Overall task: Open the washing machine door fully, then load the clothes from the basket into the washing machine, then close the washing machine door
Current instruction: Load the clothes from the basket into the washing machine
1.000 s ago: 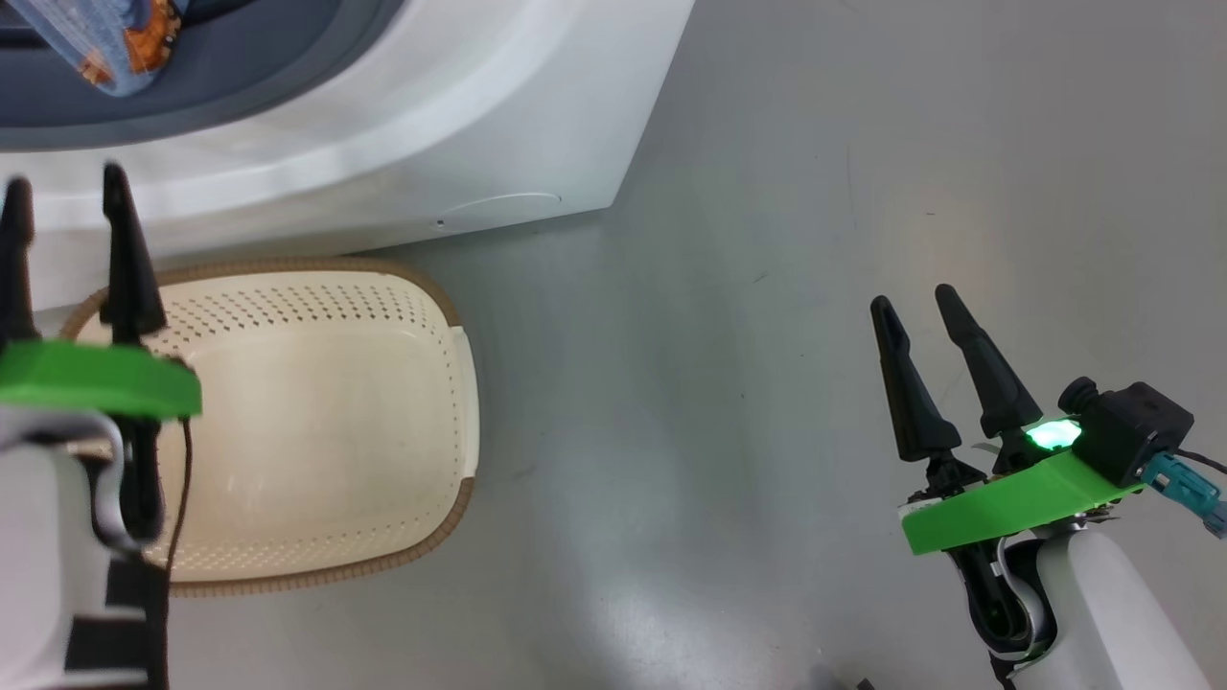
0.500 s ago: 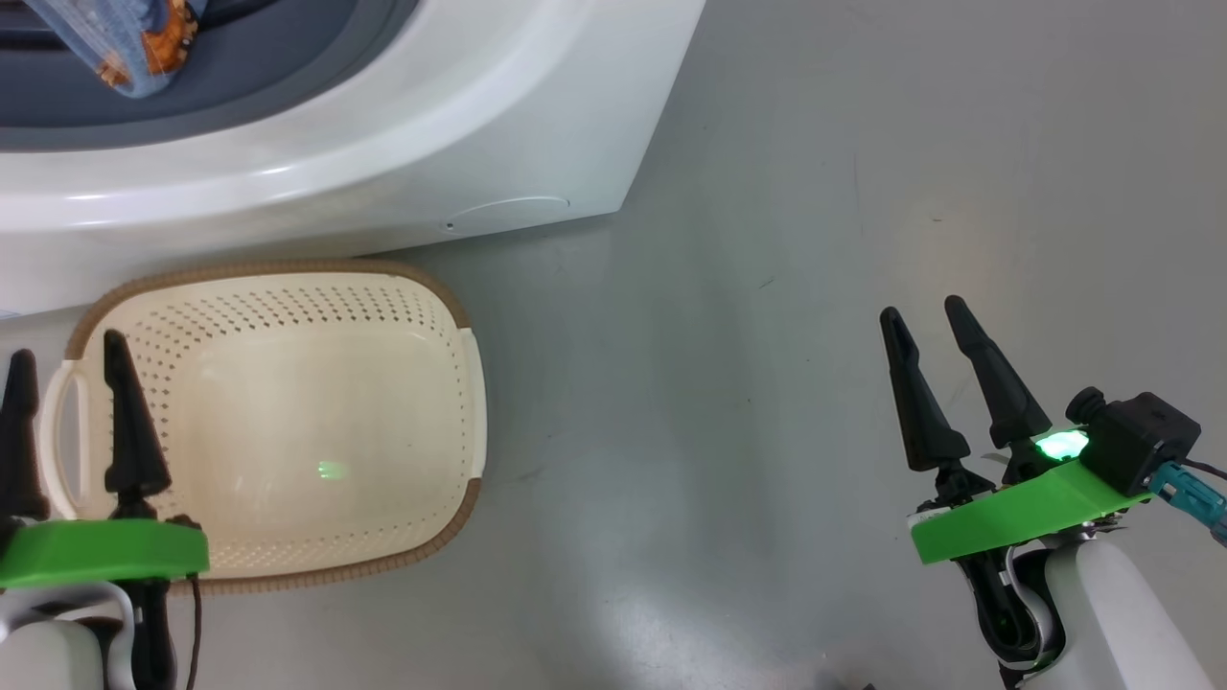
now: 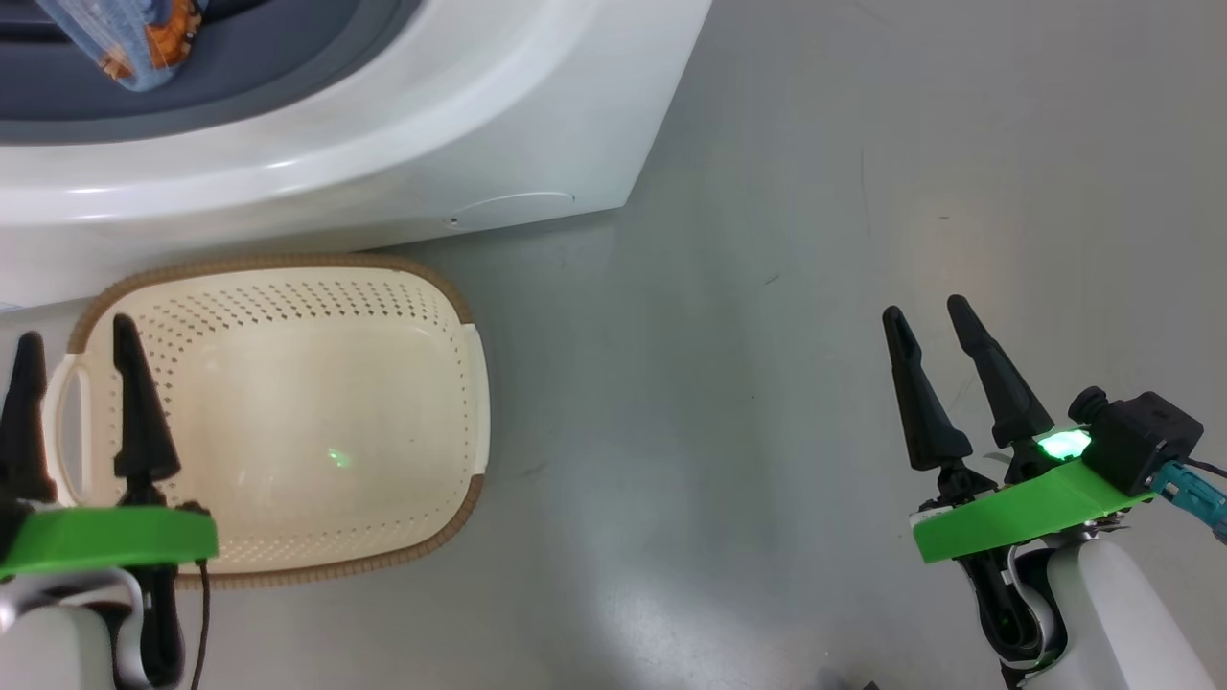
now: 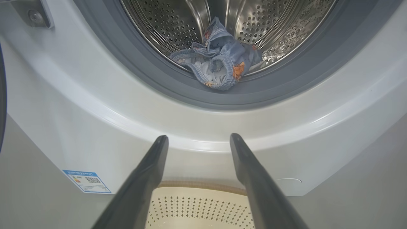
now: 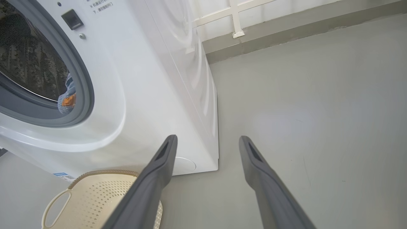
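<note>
The washing machine (image 3: 431, 125) stands with its drum mouth uncovered. A dark curved sliver at the far left of the left wrist view is the washing machine door (image 4: 2, 95), swung aside. The clothes (image 4: 219, 60), light blue with orange print, lie bunched at the drum's front lip, on the grey gasket (image 4: 152, 79). They also show in the head view (image 3: 125, 38). The basket (image 3: 451, 287) sits on the floor before the machine with nothing in it. My left gripper (image 3: 77, 335) is open above the basket's left handle. My right gripper (image 3: 926, 311) is open over bare floor, far right.
Grey floor (image 3: 767, 287) stretches to the right of the machine. A blue label (image 4: 86, 181) and a round flap (image 5: 186, 165) mark the machine's lower front. A wall base with a white frame (image 5: 235, 19) runs behind the machine.
My left gripper has moved from in front of the machine's lower front to the basket's left end, still open. The right gripper has barely moved. The head view shifted slightly.
</note>
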